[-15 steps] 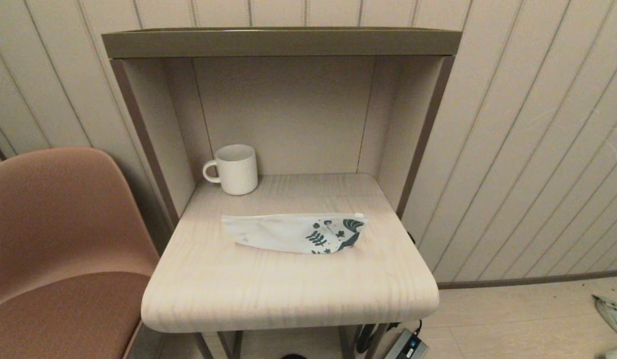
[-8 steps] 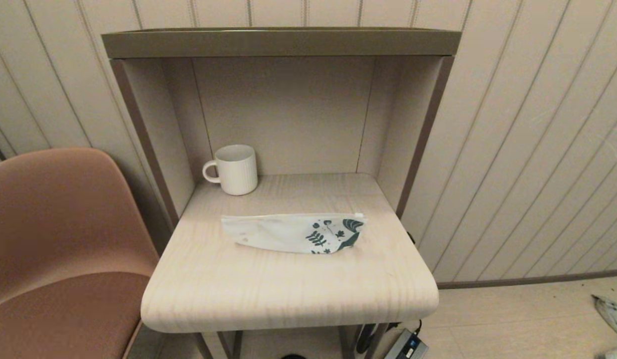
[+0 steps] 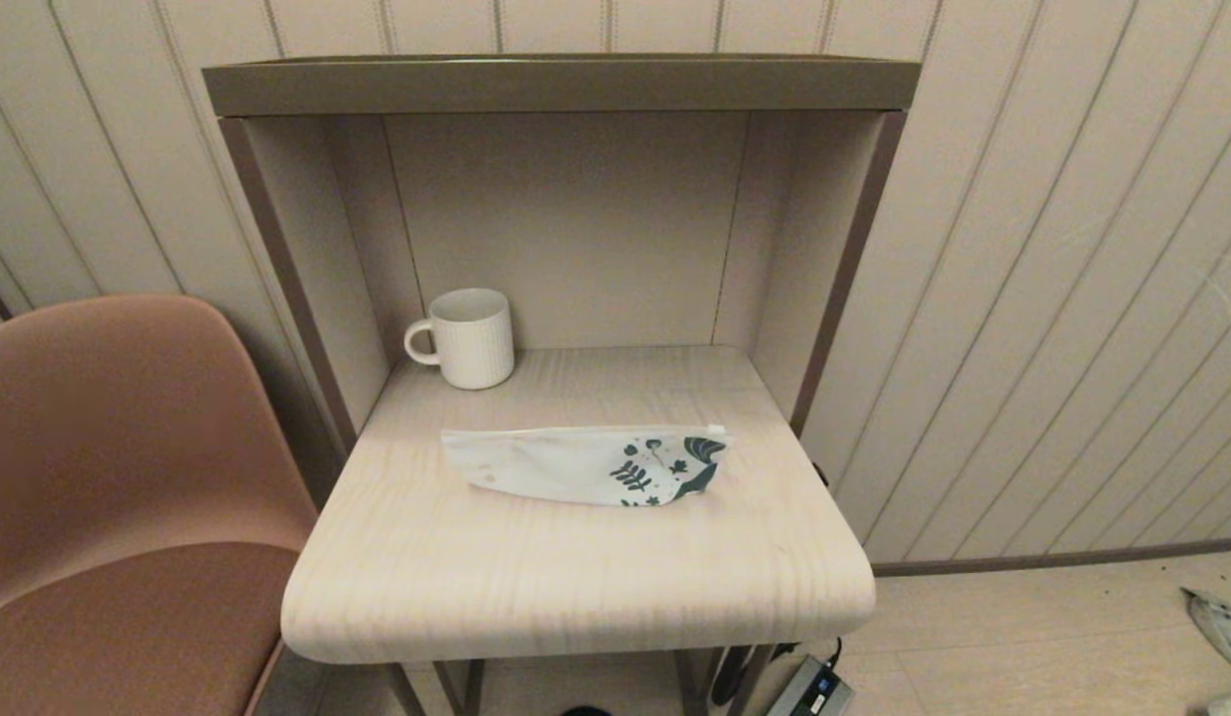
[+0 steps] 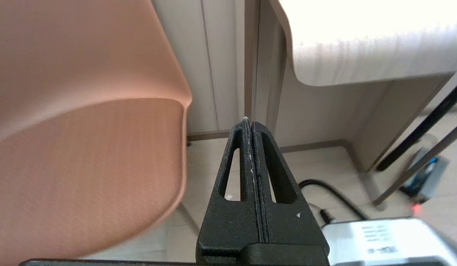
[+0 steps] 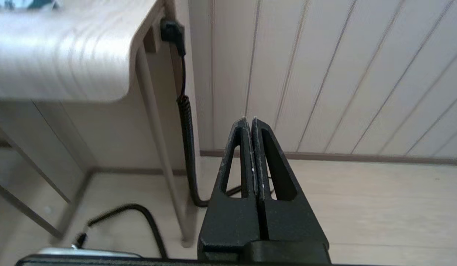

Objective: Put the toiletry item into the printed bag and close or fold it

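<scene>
The printed bag [image 3: 586, 465] lies flat across the middle of the light wooden table [image 3: 576, 587], its dark teal leaf print and small white slider toward the right end. The toiletry item is this bag. Neither arm appears in the head view. My left gripper [image 4: 249, 121] hangs below table height beside the chair, shut and empty. My right gripper [image 5: 249, 120] is low by the table's right legs, also shut with nothing in it.
A white ribbed mug [image 3: 468, 338] stands at the table's back left, inside the brown shelf frame [image 3: 561, 85]. A terracotta chair [image 3: 118, 477] sits at the left. Black cables [image 5: 186, 122] and a grey power box [image 4: 383, 240] lie on the floor under the table.
</scene>
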Motion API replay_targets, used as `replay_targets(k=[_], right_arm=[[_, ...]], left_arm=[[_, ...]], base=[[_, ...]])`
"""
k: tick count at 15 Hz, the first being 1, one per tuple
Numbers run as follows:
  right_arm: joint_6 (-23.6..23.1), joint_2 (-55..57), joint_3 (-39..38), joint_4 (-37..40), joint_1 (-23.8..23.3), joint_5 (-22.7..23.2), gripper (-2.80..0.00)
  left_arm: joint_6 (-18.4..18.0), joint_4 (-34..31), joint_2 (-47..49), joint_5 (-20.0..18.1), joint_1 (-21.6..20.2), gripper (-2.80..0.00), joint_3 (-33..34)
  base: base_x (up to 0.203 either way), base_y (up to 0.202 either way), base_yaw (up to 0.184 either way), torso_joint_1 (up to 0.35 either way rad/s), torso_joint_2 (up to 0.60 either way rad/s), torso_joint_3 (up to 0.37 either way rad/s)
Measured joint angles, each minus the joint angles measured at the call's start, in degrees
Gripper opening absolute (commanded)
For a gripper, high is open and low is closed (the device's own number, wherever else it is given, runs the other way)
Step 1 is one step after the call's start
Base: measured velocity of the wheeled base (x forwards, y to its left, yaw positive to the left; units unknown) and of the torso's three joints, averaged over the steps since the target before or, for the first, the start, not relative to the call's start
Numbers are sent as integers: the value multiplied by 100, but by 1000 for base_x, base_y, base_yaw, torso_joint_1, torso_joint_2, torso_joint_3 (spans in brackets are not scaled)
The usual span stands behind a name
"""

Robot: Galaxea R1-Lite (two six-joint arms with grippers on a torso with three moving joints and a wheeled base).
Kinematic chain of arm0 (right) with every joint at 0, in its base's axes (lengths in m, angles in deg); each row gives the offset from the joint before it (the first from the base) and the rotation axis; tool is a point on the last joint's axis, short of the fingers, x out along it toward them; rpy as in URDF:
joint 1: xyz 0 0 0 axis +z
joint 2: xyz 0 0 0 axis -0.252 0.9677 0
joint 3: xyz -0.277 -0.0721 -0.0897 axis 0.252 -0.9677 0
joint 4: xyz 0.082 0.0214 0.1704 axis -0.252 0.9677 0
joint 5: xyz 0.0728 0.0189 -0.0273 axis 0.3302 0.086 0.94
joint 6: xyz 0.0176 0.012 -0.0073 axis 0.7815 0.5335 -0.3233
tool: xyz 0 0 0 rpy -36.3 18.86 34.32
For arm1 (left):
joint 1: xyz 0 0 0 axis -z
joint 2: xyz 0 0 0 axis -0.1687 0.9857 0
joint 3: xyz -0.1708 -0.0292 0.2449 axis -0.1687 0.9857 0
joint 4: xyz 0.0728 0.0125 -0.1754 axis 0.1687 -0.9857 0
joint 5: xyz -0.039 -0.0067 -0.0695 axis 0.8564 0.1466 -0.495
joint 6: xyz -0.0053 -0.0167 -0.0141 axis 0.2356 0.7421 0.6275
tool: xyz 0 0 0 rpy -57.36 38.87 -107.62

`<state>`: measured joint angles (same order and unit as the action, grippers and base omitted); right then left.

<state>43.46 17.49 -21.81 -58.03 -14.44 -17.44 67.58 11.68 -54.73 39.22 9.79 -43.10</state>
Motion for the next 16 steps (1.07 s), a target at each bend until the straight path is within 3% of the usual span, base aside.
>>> replay_targets(k=[2, 5, 11, 14, 16], right_arm=[[39, -6, -18, -13, 0, -24, -280], [40, -9, -27, -5, 0, -25, -280], [42, -9, -29, -2, 0, -25, -280], [42, -9, -29, -2, 0, -25, -280], [42, -9, -29, -2, 0, -25, -280]], left_arm=[[340, 21, -2, 261, 0, -280, 13], [443, 405, -7, 669, 4, -280, 164], [423, 1231, 7, 517, 2, -280, 537], [-18, 2355, 7, 264, 2, -280, 676], [310, 2370, 7, 369, 2, -280, 714]], base=[[0, 0, 0, 0, 0, 0], [0, 0, 0, 0, 0, 0], [0, 0, 0, 0, 0, 0], [0, 0, 0, 0, 0, 0], [0, 0, 0, 0, 0, 0]])
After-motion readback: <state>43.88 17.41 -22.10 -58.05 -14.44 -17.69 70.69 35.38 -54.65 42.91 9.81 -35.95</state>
